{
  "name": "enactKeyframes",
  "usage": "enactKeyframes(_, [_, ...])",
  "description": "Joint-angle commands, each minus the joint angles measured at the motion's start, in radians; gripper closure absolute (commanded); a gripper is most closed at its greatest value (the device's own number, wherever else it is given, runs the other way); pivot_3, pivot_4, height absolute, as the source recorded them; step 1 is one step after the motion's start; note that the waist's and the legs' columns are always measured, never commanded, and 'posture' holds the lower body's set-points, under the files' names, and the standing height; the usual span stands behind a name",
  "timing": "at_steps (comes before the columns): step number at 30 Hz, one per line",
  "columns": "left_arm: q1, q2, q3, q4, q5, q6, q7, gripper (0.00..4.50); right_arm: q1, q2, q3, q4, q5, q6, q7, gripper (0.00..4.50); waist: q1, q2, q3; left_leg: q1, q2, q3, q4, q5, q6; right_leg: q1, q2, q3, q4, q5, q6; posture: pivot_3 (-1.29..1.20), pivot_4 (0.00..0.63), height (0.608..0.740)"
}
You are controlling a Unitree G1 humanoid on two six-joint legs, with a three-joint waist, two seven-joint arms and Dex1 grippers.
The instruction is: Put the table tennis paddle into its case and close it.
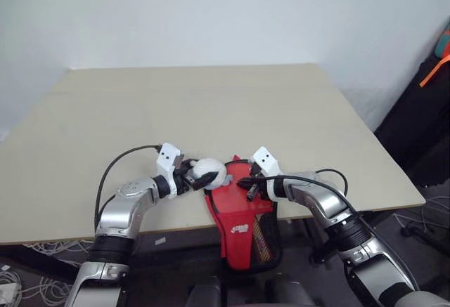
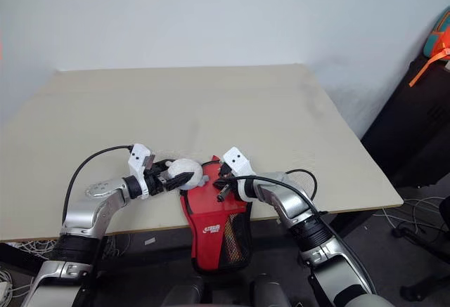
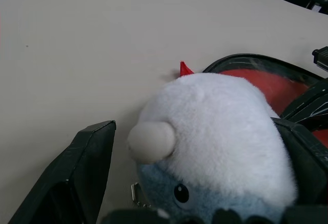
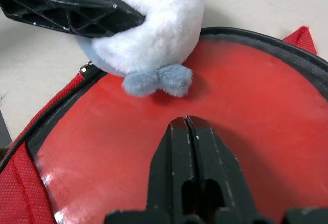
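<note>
At the near edge of the table (image 1: 211, 103), the red case (image 1: 242, 233) hangs partly over the rim, its round end covered by the red flap and the paddle (image 4: 205, 111) lying inside. Right gripper (image 4: 187, 126) hovers just above that red flap with its fingers pressed together, nothing between them. Left gripper (image 1: 199, 175) has its jaws wide around a white-and-blue plush toy (image 3: 215, 142), which sits at the case's rim beside the zipper.

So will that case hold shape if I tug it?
Probably not: the case droops over the table edge, so looks soft. Overhanging that far, it might slide off. The paddle inside likely stiffens the round end.
</note>
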Motion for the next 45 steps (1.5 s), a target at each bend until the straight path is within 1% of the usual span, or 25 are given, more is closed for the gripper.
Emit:
enactKeyframes(1, [0.018,0.01,0.005,0.021,0.015,0.009,-0.005,0.0,-0.015,0.005,0.006,0.011,-0.023,-0.021,0.006,4.46,0.0,0.001,-0.001,0.0,0.0,0.0,0.0,0.0,0.0,0.0,0.0,0.0,0.0,0.0,0.0,0.0,0.0,0.739])
enactKeyframes(4, [0.021,0.006,0.015,0.021,-0.003,0.03,-0.016,0.0,-0.02,0.015,0.002,0.027,-0.031,-0.023,0.001,4.46,-0.001,0.001,-0.003,0.0,0.0,0.0,0.0,0.0,0.0,0.0,0.0,0.0,0.0,0.0,0.0,0.0,0.0,0.739])
enactKeyframes(7, [0.019,0.001,0.028,0.025,-0.018,0.042,-0.021,0.55,-0.022,0.022,-0.001,0.033,-0.037,-0.023,0.001,4.5,-0.001,0.001,-0.005,0.001,0.0,0.0,0.0,0.0,0.0,0.0,0.001,0.0,0.0,0.0,0.0,0.0,0.0,0.739])
enactKeyframes(10, [0.014,-0.005,0.039,0.025,-0.038,0.06,-0.026,1.56,-0.023,0.026,-0.002,0.039,-0.042,-0.025,0.004,4.5,-0.001,0.002,-0.006,0.001,0.0,0.0,0.0,0.0,0.0,0.0,0.001,0.0,0.0,0.0,0.0,0.0,0.0,0.739])
enactKeyframes(12, [0.009,-0.009,0.048,0.027,-0.051,0.069,-0.023,2.16,-0.025,0.027,-0.002,0.042,-0.044,-0.024,0.006,4.5,-0.001,0.002,-0.006,0.001,0.001,0.0,0.0,0.0,0.0,0.0,0.001,0.0,0.0,0.0,0.0,0.0,0.0,0.739])
enactKeyframes(13, [0.005,-0.012,0.054,0.028,-0.058,0.075,-0.02,2.55,-0.025,0.028,-0.002,0.043,-0.046,-0.024,0.006,4.5,-0.001,0.002,-0.006,0.001,0.0,0.0,0.0,0.0,0.0,0.0,0.001,0.0,0.0,0.0,0.0,0.0,0.0,0.739])
enactKeyframes(14, [0.0,-0.015,0.061,0.031,-0.061,0.08,-0.016,2.83,-0.026,0.029,-0.002,0.045,-0.047,-0.024,0.007,4.5,-0.001,0.002,-0.006,0.001,0.0,0.0,0.0,0.0,0.0,0.0,0.001,0.0,0.0,0.0,0.0,0.0,0.0,0.739])
enactKeyframes(17, [-0.012,-0.021,0.073,0.039,-0.063,0.086,-0.008,3.54,-0.027,0.031,-0.001,0.05,-0.048,-0.026,0.008,4.5,-0.001,0.002,-0.006,0.001,0.001,0.0,0.0,0.0,0.0,0.0,0.001,0.0,0.0,0.0,0.0,0.0,0.0,0.739])
enactKeyframes(19, [-0.022,-0.021,0.081,0.045,-0.063,0.082,0.0,3.83,-0.026,0.032,0.0,0.053,-0.048,-0.029,0.009,4.5,-0.001,0.002,-0.006,0.001,0.0,0.0,0.0,0.0,0.0,0.0,0.001,0.0,0.0,0.0,0.0,0.0,0.0,0.739])
enactKeyframes(20, [-0.032,-0.02,0.086,0.055,-0.058,0.075,0.01,3.89,-0.026,0.033,0.001,0.057,-0.049,-0.033,0.009,4.5,-0.001,0.002,-0.006,0.001,0.0,0.0,0.0,0.0,0.0,0.0,0.001,0.0,0.0,0.0,0.0,0.0,0.0,0.739])
enactKeyframes(32, [-0.16,0.0,0.143,0.191,-0.041,0.049,0.082,3.89,-0.032,0.044,0.01,0.096,-0.063,-0.078,0.04,4.5,-0.002,0.002,-0.006,0.0,0.001,-0.001,0.0,0.0,0.0,0.0,0.002,0.0,0.001,0.0,0.0,0.0,0.0,0.739])
enactKeyframes(41, [-0.185,-0.012,0.136,0.222,-0.028,0.033,0.088,3.89,-0.029,0.043,0.029,0.1,-0.085,-0.095,0.075,4.5,-0.002,0.002,-0.006,0.0,0.001,0.0,0.0,0.0,0.0,0.0,0.002,0.0,0.001,0.0,0.0,0.0,0.0,0.739])
enactKeyframes(45, [-0.218,-0.02,0.126,0.268,-0.013,0.009,0.09,3.89,-0.025,0.04,0.037,0.091,-0.088,-0.093,0.089,4.5,-0.002,0.002,-0.006,0.0,0.001,-0.001,0.0,0.0,0.0,0.0,0.002,0.0,0.001,0.0,0.0,0.0,0.0,0.739])
